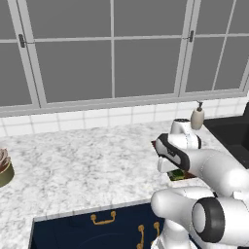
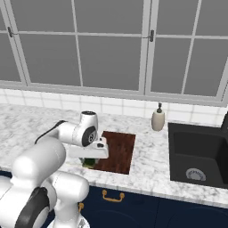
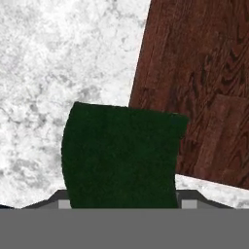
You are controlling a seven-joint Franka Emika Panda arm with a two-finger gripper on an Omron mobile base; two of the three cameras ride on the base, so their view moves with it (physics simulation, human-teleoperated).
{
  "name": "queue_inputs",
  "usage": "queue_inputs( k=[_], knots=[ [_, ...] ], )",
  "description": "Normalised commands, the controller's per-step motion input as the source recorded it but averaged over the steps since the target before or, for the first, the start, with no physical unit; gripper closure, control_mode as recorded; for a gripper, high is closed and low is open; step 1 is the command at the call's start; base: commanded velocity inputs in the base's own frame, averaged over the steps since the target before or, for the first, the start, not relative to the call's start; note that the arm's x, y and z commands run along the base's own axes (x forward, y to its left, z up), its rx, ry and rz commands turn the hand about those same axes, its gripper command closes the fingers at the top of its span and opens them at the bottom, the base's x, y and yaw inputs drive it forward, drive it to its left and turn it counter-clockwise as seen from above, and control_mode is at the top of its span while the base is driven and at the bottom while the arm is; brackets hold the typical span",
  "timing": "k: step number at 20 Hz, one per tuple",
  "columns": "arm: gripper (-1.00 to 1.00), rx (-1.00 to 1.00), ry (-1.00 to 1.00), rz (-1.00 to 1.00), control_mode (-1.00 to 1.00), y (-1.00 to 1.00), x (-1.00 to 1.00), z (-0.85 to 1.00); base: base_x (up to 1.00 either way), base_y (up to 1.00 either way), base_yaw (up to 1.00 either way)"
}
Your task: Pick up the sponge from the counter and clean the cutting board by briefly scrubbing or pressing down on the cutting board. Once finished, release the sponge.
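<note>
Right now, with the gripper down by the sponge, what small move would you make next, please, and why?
Probably close on the sponge and lift slightly. In the hand view its dark green top sits between the gripper's fingers, beside the cutting board with one corner over the board's edge, so scrubbing still needs a firm hold first.

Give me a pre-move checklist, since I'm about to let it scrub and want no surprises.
1. Sponge between the fingers: ok, its green top sits right at the gripper.
2. Firm grip on sponge: cannot tell.
3. Sponge over the cutting board: not ok, mostly over the counter at the board's corner.
4. Cutting board surface bare: ok.
5. Soap dispenser away from the board: ok.
</note>
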Motion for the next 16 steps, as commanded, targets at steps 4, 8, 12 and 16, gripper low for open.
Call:
queue_inputs(
  k=[4, 8, 12, 16],
  knots=[
    [1.00, 0.00, -0.08, -0.05, -1.00, -0.15, 0.25, -0.03, 0.00, 0.00, 0.00],
    [1.00, 0.00, -0.01, -0.01, -1.00, 0.00, 0.30, -0.04, 0.00, 0.00, 0.00],
    [1.00, 0.00, -0.05, -0.02, -1.00, 0.00, 0.13, -0.29, 0.00, 0.00, 0.00],
    [1.00, 0.00, -0.04, -0.02, -1.00, -0.04, 0.15, -0.37, 0.00, 0.00, 0.00]
  ],
)
